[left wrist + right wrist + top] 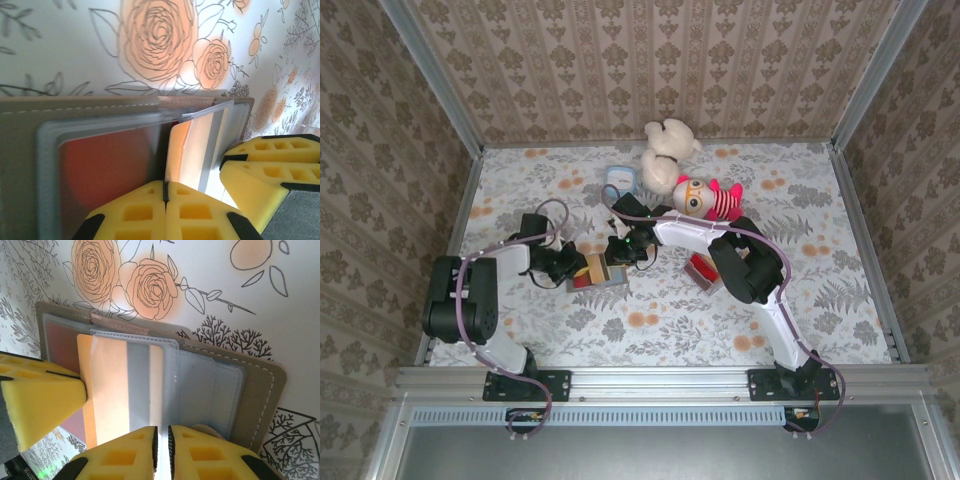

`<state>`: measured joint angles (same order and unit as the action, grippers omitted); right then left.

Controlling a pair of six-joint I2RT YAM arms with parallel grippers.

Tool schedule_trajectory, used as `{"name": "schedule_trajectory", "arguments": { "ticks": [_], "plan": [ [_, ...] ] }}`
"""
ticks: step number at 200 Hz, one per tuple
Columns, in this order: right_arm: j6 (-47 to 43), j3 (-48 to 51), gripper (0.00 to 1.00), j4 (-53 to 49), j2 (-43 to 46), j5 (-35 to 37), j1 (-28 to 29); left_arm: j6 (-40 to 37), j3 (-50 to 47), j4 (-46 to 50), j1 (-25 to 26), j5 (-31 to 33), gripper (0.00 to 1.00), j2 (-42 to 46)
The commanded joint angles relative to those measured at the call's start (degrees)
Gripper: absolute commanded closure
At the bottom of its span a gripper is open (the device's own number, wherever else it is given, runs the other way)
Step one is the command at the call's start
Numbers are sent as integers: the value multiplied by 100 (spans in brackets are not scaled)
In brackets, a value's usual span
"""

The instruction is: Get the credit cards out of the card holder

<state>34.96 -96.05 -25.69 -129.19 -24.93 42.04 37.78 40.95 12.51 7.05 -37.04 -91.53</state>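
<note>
Closely, left pincer [165, 192] nips the orange card [180, 150]; right pincer [162, 440] clamps card holder [255, 395] sleeve.

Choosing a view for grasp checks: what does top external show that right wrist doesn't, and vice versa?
Top external adds: white plush bear, pink striped doll, light blue box. Right wrist adds: the card holder's slot pockets and stitching, and an orange card with a grey stripe, its end in the shut left gripper. Both: holder, right gripper, left gripper, floral table.
</note>
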Motion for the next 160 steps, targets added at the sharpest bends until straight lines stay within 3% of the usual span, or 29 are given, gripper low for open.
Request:
{"name": "schedule_trajectory", "arguments": {
  "ticks": [1,70,99,160],
  "plan": [
    [138,129,82,-147,-174,-3,-46,-157,-143,231,-140,146,99,172],
    [-61,244,80,31,502,191,-56,-222,-193,287,-259,109,100,300],
    [-80,370,74,321,884,199,3,-228,-197,304,-270,157,100,337],
    [38,-89,73,96,210,45,201,-236,-210,322,-275,153,99,371]
  ]
}}
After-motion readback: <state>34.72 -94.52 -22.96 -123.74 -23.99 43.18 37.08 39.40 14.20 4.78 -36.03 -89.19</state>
